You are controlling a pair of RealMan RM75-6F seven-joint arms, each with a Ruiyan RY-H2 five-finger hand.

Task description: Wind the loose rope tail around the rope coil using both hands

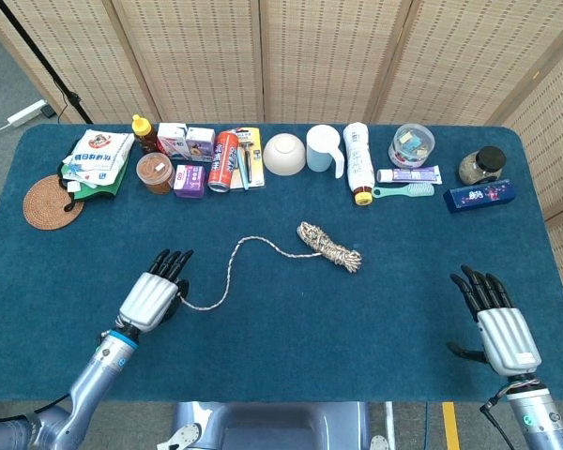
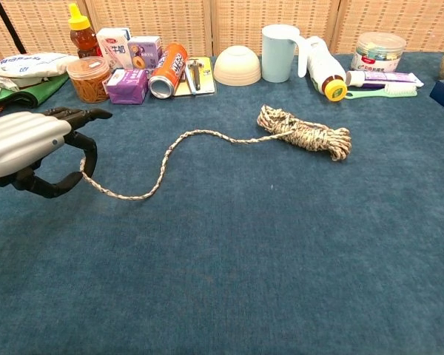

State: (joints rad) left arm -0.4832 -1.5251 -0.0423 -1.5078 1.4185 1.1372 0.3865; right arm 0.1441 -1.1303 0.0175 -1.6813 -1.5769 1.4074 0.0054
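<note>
Woven screens stand behind the blue table (image 1: 281, 347), with a row of groceries and toiletries lined up along its far edge. Near the middle lies the rope coil (image 1: 329, 246), its loose rope tail (image 1: 227, 275) curving leftward across the cloth. The left hand (image 1: 153, 296) sits at the near left and pinches the tail's end between thumb and fingers, the other fingers stretched forward. At the near right, well apart from the rope, the right hand (image 1: 500, 323) hovers palm down, fingers spread, holding nothing.
</note>
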